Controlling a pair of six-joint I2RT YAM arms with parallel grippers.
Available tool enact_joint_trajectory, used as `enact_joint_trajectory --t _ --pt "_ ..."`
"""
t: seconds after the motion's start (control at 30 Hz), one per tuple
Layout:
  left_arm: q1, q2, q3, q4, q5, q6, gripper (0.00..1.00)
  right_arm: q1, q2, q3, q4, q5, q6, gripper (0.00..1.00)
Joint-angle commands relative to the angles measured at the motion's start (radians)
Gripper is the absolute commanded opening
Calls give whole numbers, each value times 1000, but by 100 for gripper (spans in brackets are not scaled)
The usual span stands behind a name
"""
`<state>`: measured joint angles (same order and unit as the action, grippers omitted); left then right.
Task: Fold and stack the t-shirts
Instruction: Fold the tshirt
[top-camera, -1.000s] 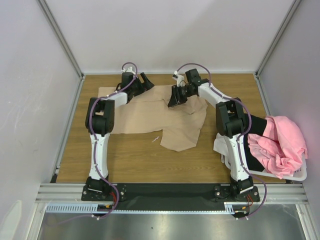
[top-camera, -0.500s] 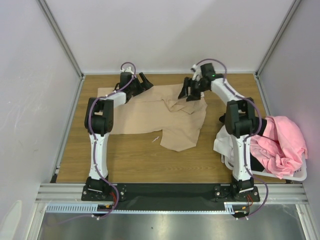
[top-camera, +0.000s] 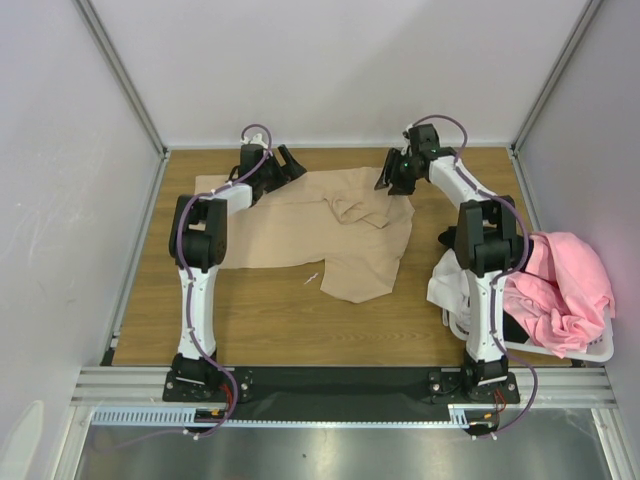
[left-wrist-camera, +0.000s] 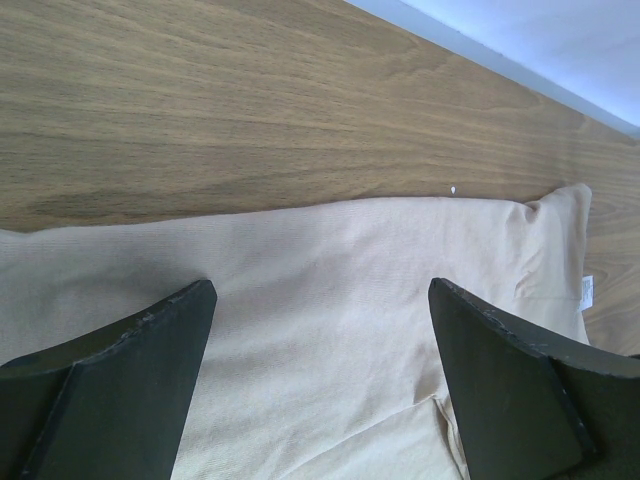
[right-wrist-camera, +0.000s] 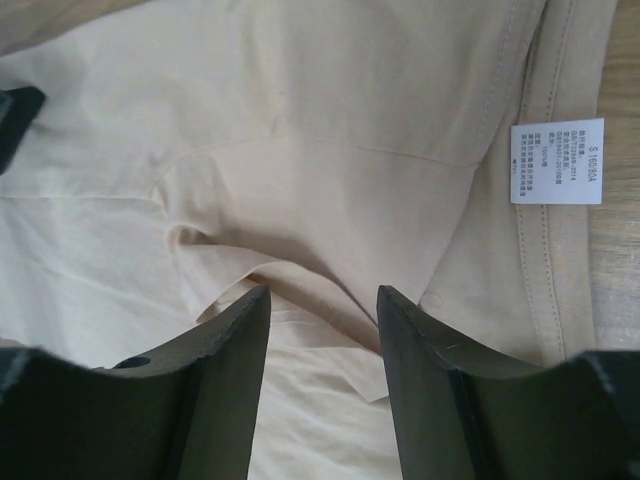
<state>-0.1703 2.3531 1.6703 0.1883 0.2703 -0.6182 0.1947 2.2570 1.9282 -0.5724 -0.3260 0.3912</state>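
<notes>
A light tan t-shirt (top-camera: 330, 230) lies spread on the wooden table, with a bunched fold near its middle and one flap hanging toward the front. My left gripper (top-camera: 288, 160) is open above the shirt's far left edge. In the left wrist view it (left-wrist-camera: 320, 290) hangs wide open over flat tan cloth (left-wrist-camera: 330, 350). My right gripper (top-camera: 392, 180) is open above the shirt's far right corner. In the right wrist view it (right-wrist-camera: 322, 292) hovers over a raised fold (right-wrist-camera: 300, 270), empty. A white size label (right-wrist-camera: 557, 160) shows on the hem.
A white laundry basket (top-camera: 590, 352) stands at the right table edge, holding a pink t-shirt (top-camera: 560, 285), with black cloth (top-camera: 515, 250) and white cloth (top-camera: 445, 290) spilling over its left side. The back wall is close behind both grippers.
My right gripper has moved right and toward the back, from the shirt's middle to its far right corner, uncovering the bunched fold. The left arm has not moved.
</notes>
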Motion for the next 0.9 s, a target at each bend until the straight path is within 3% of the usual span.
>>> enact_joint_trajectory --t 0.0,0.6,0.87 --pt "15 -23 20 -41 0 25 95 0 22 -6 -20 58 17 52" --pt "15 -23 16 -46 -3 28 95 9 92 -12 -46 88 11 42" --pt "15 -25 16 -46 -3 28 95 11 92 -11 -24 84 18 22"
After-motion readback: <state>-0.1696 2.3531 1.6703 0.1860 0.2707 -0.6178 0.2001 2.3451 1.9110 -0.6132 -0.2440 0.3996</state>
